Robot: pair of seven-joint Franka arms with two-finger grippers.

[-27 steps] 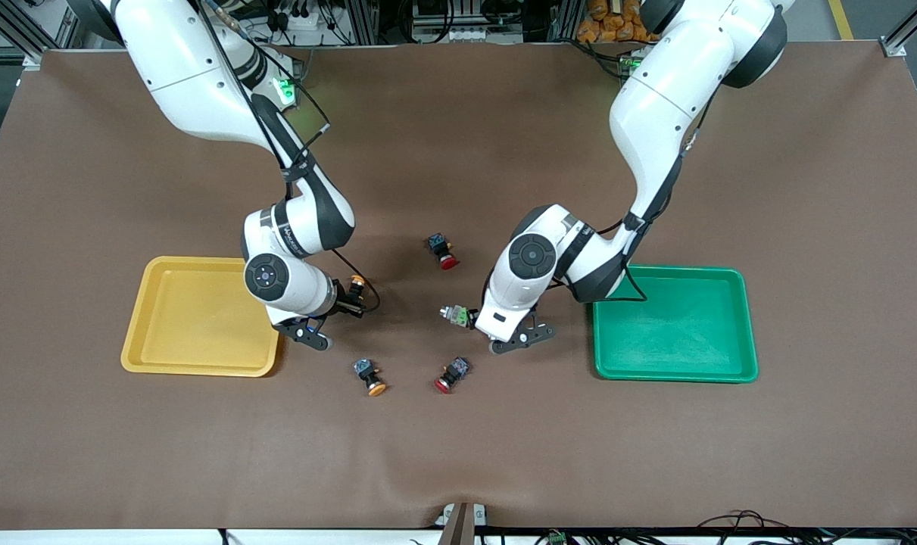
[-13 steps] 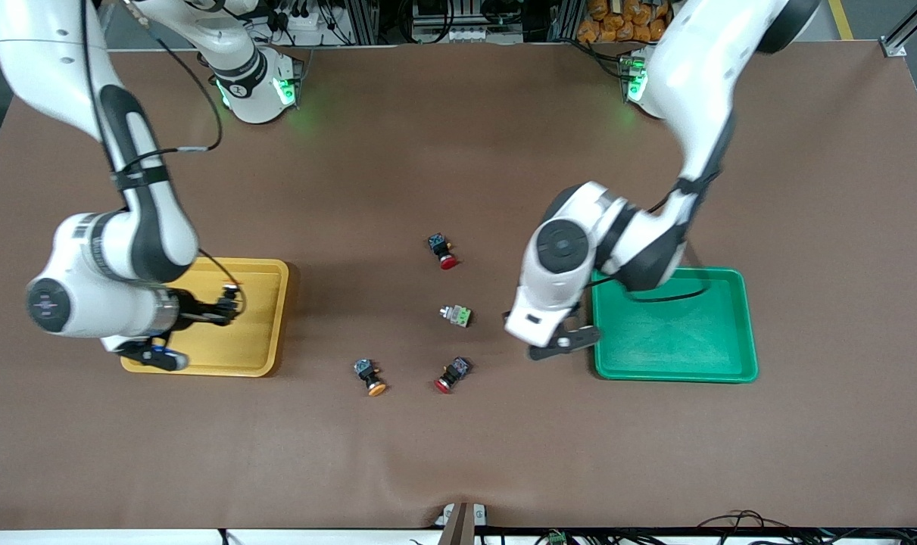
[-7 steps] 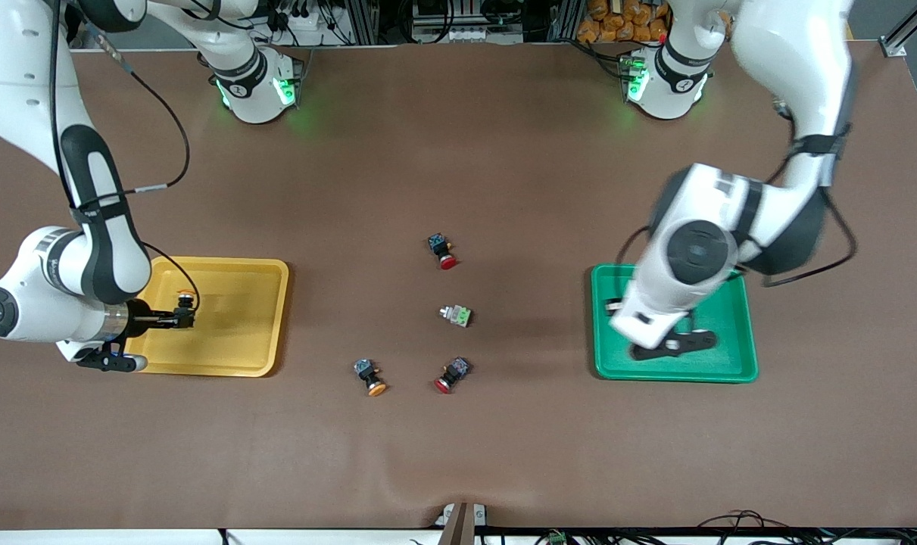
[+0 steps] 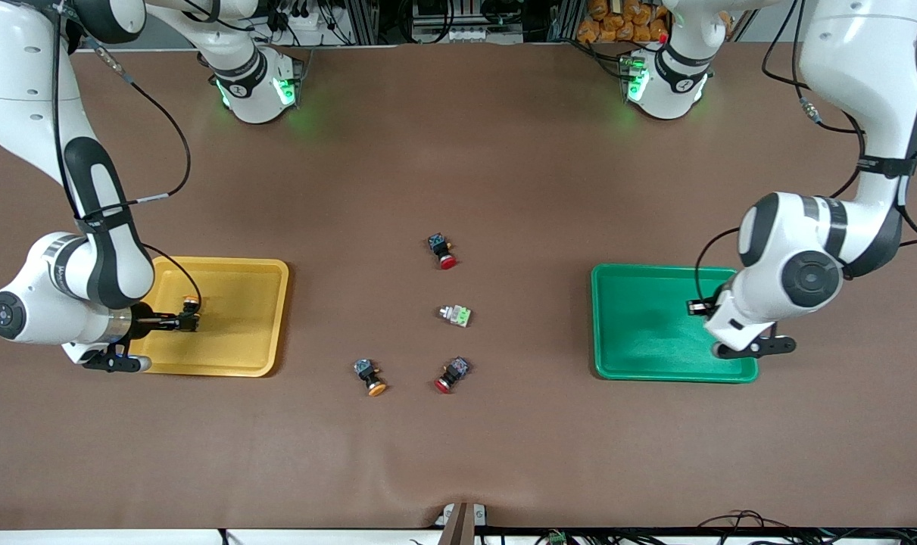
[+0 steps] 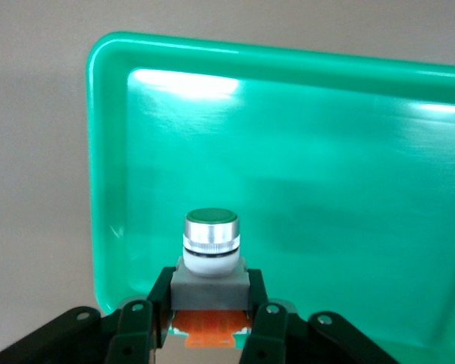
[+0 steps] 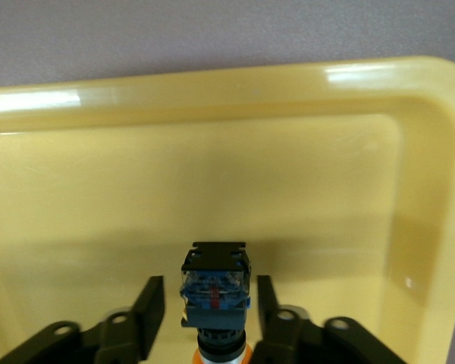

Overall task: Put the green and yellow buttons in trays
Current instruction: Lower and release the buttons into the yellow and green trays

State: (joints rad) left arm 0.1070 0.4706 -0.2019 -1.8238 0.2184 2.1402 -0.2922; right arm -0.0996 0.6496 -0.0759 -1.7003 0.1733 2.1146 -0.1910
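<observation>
My left gripper (image 4: 697, 306) (image 5: 210, 282) is shut on a pale grey-bodied button (image 5: 210, 258) with a round green cap and an orange block, over the green tray (image 4: 640, 333) (image 5: 326, 152). My right gripper (image 4: 184, 322) (image 6: 210, 292) is open low in the yellow tray (image 4: 231, 356) (image 6: 212, 98). A black-bodied button with an orange-yellow cap (image 4: 191, 306) (image 6: 214, 292) sits between its fingers with gaps at both sides. On the table's middle lie a grey-bodied button with a green block (image 4: 456, 315) and a black-bodied orange-capped button (image 4: 369, 376).
Two black-bodied buttons with red caps lie mid-table: one (image 4: 443, 251) farther from the front camera than the grey button, one (image 4: 451, 375) nearer. The brown mat lies flat at its near edge (image 4: 397, 462).
My left arm has swung from the table's middle to over the green tray with its button. My right gripper moved over the yellow tray with the orange-capped button and has stayed there since.
</observation>
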